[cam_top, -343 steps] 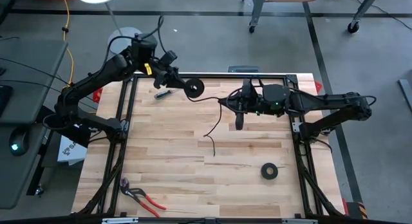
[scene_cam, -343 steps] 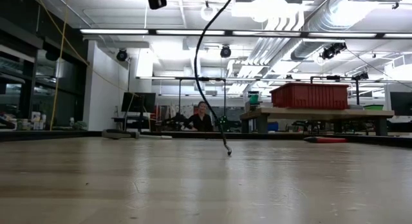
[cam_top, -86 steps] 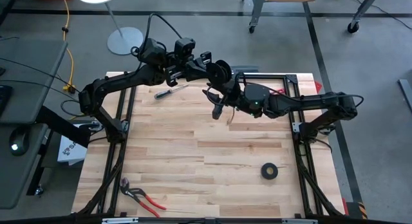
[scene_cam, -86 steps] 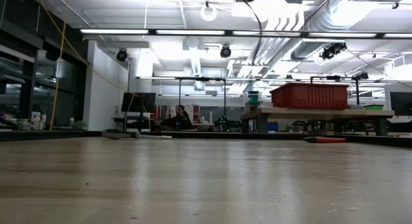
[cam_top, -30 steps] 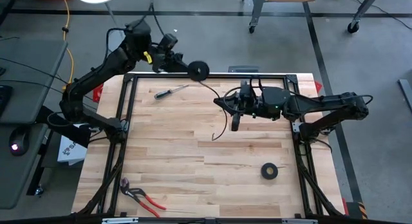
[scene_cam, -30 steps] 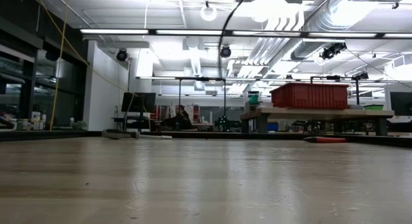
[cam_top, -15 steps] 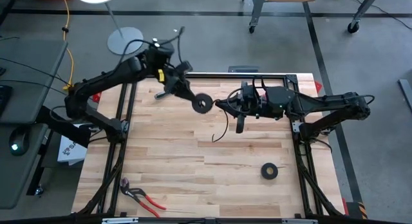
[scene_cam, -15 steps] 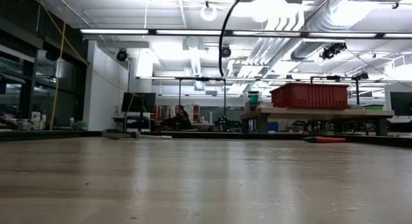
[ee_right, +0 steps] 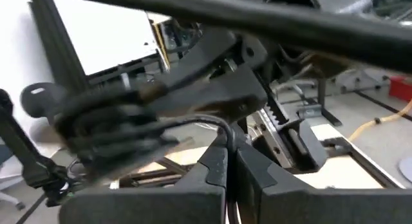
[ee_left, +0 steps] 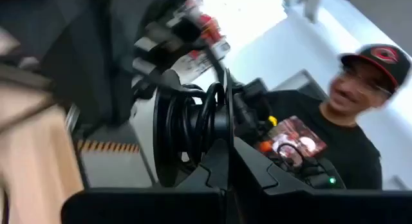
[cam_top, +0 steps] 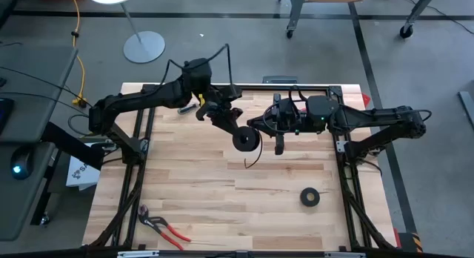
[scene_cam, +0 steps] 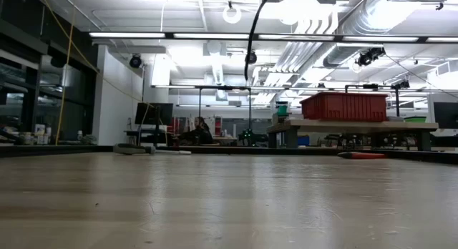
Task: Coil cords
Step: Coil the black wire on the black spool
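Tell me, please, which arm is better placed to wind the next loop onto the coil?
Left, probably: its end effector carries the coiled cord, while the right end effector pinches the feeding strand beside it.

**Wooden bench and what lies on it**

The light plank bench (cam_top: 222,191) carries a black tape roll (cam_top: 309,196) toward its right front, red-handled pliers (cam_top: 161,225) at the left front corner, and a screwdriver (cam_top: 187,108) near the far left edge.
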Controlling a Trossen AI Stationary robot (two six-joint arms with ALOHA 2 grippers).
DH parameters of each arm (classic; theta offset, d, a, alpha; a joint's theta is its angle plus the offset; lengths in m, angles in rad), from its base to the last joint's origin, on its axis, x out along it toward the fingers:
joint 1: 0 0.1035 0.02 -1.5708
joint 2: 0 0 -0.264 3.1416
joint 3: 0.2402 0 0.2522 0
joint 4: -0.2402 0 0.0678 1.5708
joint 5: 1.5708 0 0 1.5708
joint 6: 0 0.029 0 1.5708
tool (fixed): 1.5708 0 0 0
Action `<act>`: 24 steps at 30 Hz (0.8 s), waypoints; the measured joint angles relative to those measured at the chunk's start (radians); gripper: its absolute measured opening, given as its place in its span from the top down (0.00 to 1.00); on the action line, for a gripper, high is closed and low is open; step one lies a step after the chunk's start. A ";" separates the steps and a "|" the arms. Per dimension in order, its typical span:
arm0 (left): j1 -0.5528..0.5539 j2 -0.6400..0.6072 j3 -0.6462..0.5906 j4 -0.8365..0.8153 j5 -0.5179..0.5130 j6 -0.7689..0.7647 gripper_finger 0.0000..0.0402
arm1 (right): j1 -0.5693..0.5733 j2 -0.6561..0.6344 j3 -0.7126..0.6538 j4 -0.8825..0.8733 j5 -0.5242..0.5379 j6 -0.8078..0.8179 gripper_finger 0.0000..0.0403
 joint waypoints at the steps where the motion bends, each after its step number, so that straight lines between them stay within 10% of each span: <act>1: -0.001 0.009 0.000 0.067 0.002 -0.018 1.00 | -0.001 -0.001 0.000 0.011 -0.016 -0.007 1.00; 13: -0.005 0.066 0.000 0.538 -0.164 -0.047 1.00 | 0.000 -0.003 0.001 0.125 0.014 -0.042 0.98; 24: 0.031 0.064 0.000 0.697 -0.277 -0.023 1.00 | 0.000 0.010 0.001 0.089 0.159 -0.025 0.71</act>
